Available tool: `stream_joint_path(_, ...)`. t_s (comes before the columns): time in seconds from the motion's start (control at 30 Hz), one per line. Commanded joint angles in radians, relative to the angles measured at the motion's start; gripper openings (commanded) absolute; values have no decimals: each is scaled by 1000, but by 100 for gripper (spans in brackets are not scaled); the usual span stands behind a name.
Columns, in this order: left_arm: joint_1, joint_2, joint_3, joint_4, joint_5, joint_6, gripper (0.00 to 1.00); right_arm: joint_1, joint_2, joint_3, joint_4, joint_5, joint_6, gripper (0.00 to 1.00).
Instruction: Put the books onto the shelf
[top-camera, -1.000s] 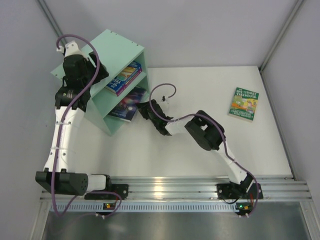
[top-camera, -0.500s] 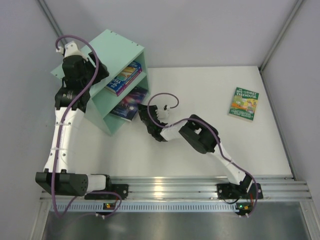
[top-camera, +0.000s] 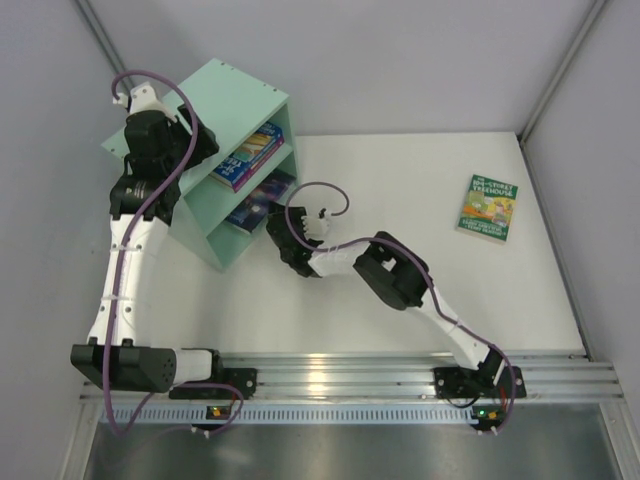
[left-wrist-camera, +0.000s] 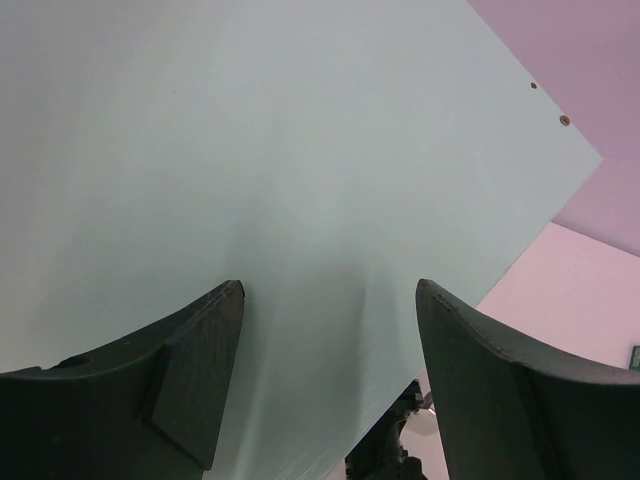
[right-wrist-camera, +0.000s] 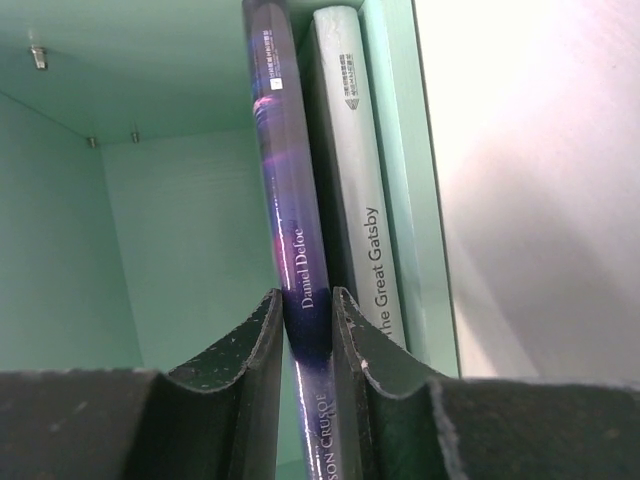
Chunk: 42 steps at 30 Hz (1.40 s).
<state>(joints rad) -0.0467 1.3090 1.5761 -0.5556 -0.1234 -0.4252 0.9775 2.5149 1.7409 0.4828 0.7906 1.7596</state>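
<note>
The purple book (right-wrist-camera: 285, 180), pinched by the right tool (right-wrist-camera: 307, 300), is being seated in the shelf (right-wrist-camera: 170, 200) ahead; release is needed next. The left tool (left-wrist-camera: 330, 300) is spread.

- A white tabletop (top-camera: 420, 190) fills the middle of the top view.
- Plain grey walls (top-camera: 400, 60) close it in at the back and both sides.
- A ribbed aluminium rail (top-camera: 340, 372) crosses the near edge, catching bright glare.
</note>
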Motion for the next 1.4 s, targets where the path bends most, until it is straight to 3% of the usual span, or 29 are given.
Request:
stream_joint_path(0.0, 2, 13, -24, -115, 31, -23, 75, 7, 24, 109, -36, 78, 46, 0)
stream_joint_path(0.4, 2, 18, -36, -110, 25, -24, 75, 30, 55, 166, -164, 72, 69, 1)
stream_joint_path(0.57, 2, 18, -37, -107, 16, -18, 75, 26, 65, 192, -191, 33, 24, 15)
stream_joint_path(0.7, 2, 18, -37, -110, 14, -15, 75, 24, 55, 187, -219, 15, 12, 38)
stream_joint_path(0.77, 2, 13, -39, -112, 14, -15, 75, 20, 38, 177, -224, -4, 0, 41)
stream_joint_path(1.0, 4, 1, -50, -92, 19, 58, 77, -3, -80, 4, -185, -40, -72, 51)
stream_joint_path(1.2, -33, 2, -1, -70, 15, 163, 75, -60, -241, -226, 72, -135, -339, 56)
stream_joint_path(1.3, -122, 15, 18, -64, -34, 239, 72, -109, -350, -373, 216, -229, -429, 57)
stream_joint_path(1.37, -240, 15, -5, -50, -113, 331, 72, -146, -445, -487, 229, -358, -443, 55)
